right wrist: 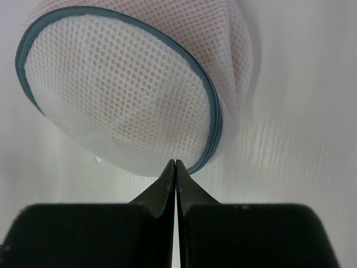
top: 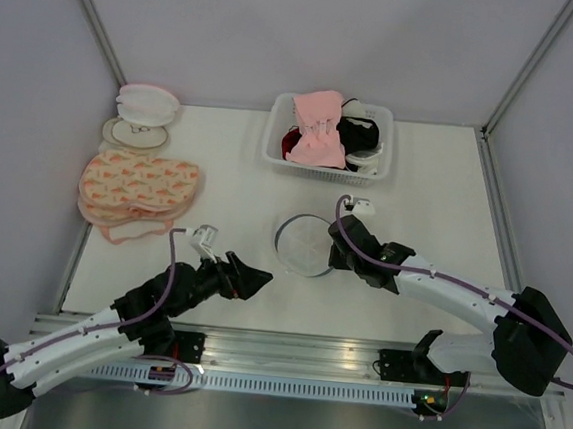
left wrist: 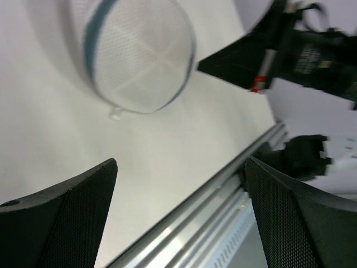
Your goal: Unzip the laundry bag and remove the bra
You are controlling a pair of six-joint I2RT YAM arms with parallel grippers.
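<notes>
Laundry bag is seen lying zipped shut near the middle of the white desk, its round mesh dome ringed by a dark zipper rim. In the right wrist view a faint pinkish-beige tint is glimpsed through the mesh, though what is inside cannot be made out.

The right end effector is pressed fully together, its two fingertips meeting at the zipper rim on the bag's right edge. Nothing is visibly pinched between them, and whether the rim is actually touched cannot be told. A small white tab is seen jutting from the bag's edge, away from those fingertips.

The left end effector is spread wide over bare desk, near the bag's front-left side but apart from it, and nothing is held in it. From above, both arms are shown reaching in from the near edge, with the bag between them.

Behind the bag, a white basket is filled with a pink garment and a black garment. At the far left, flat pink-orange patterned bags are stacked on the desk, with white-and-pink discs piled just behind them.
</notes>
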